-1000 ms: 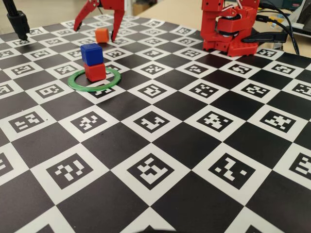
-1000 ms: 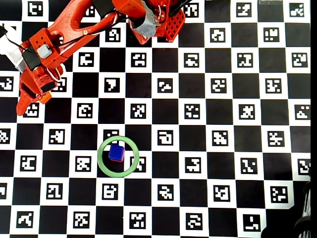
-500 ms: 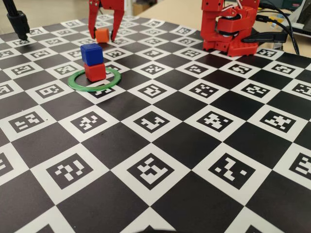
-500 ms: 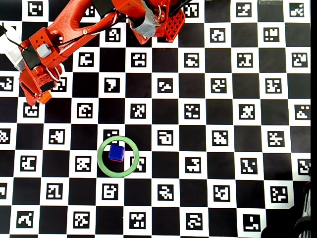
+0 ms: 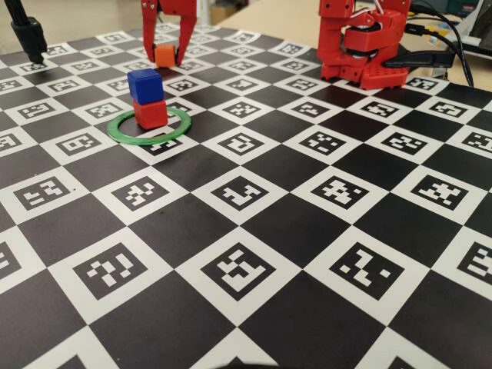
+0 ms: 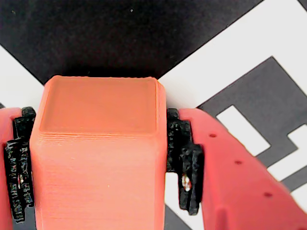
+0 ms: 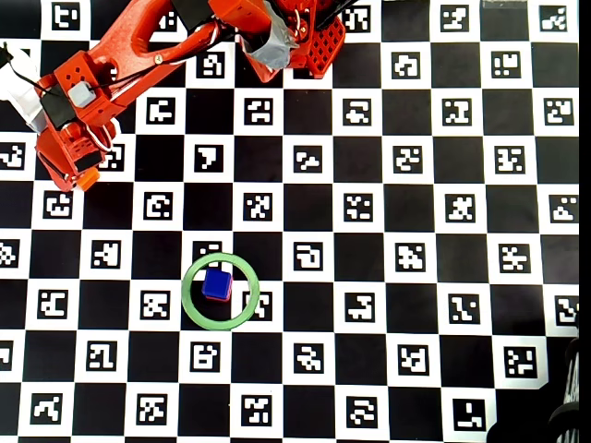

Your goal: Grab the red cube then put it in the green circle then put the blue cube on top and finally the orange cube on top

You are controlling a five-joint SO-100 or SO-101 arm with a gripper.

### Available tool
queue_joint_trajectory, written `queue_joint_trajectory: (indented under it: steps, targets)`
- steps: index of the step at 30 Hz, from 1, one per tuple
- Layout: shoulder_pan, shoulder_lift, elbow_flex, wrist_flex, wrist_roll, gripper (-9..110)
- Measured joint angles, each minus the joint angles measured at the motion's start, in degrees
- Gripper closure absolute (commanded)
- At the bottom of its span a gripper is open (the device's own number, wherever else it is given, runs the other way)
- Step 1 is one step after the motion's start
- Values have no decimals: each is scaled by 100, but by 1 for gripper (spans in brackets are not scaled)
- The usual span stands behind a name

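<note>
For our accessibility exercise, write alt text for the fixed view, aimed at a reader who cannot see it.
A blue cube sits stacked on a red cube inside a green ring on a black-and-white checkered mat printed with square markers. Behind the stack, a red gripper reaches down from the top edge with an orange cube between its fingers.

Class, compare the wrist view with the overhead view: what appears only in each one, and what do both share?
Only the wrist view shows the black ribbed pads pressing the sides of the orange cube, with the jaws shut on it.

Only the overhead view shows the green circle, the blue cube stacked inside it, and the arm reaching to the picture's left.

Both show the gripper, the orange cube and the checkered marker board.
</note>
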Motion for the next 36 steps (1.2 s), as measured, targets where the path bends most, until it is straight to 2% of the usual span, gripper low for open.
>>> queue_joint_trajectory:
  steps: [10, 20, 26, 36]
  targets:
    - [-53, 0, -1450, 1600, 9, 89]
    - [-589, 0, -2962, 3041, 114, 89]
    - [-1257, 0, -3894, 3762, 123, 89]
    - [-2856, 826, -4175, 3814, 246, 90]
